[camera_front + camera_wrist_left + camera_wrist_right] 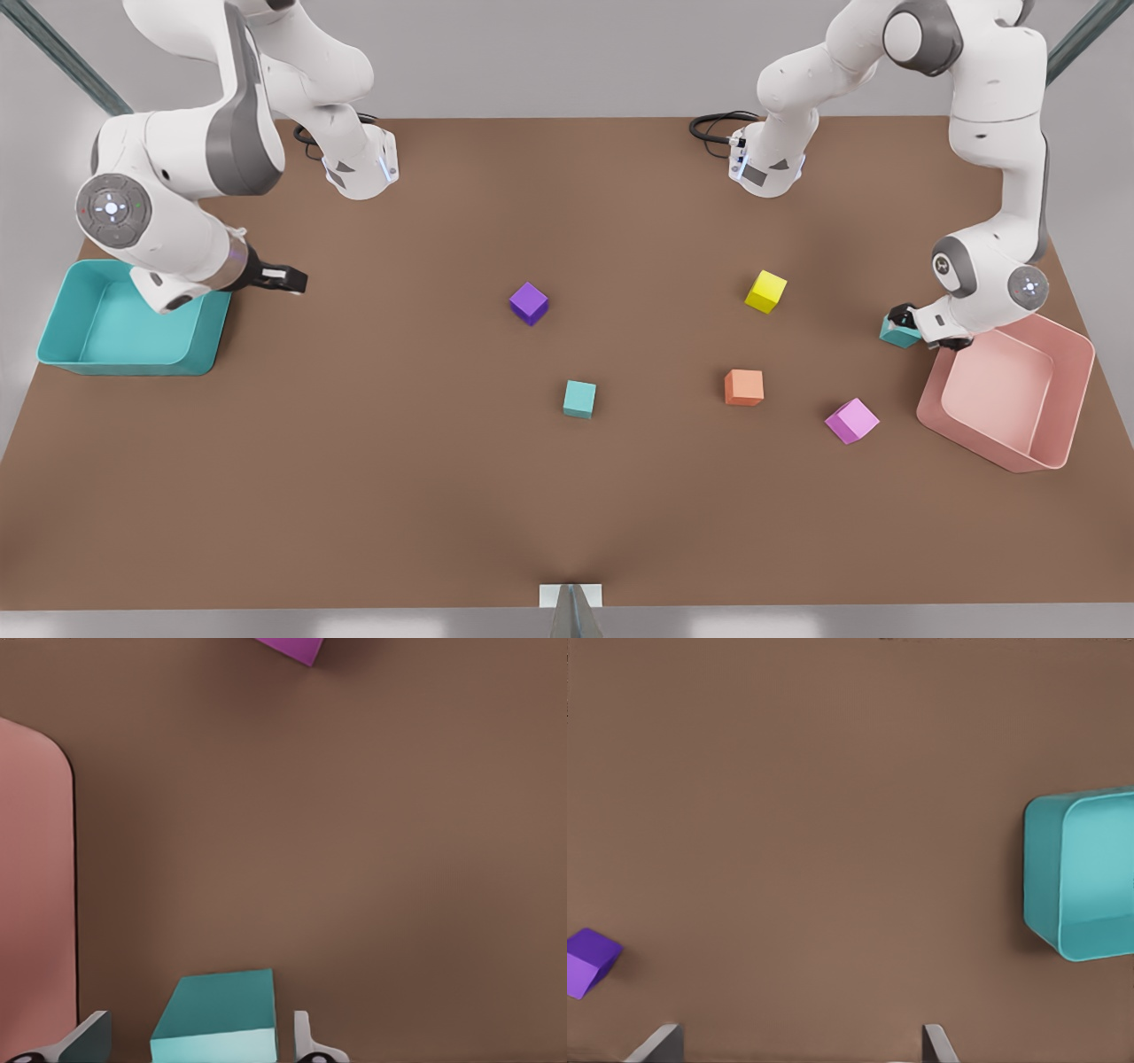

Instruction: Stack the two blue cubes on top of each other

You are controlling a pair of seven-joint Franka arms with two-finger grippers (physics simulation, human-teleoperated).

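Beside pink bin [1067,354] – left end effector [195,1047] spread around teal cube [220,1017]; right end effector [799,1047] released.

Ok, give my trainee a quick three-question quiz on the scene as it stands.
1. True or false: the central teal cube already sits on top of the teal cube beside the pink bin.
2. The left pincer, fingers open, straddles: A) the purple cube, B) the teal cube beside the pink bin, C) the yellow cube.
3. Fill in: the right pincer, open and waiting, hangs beside the ___ bin.

Key:
1. False. Both lie apart on the table, one of them by the pink bin.
2. B.
3. Teal: the teal bin.
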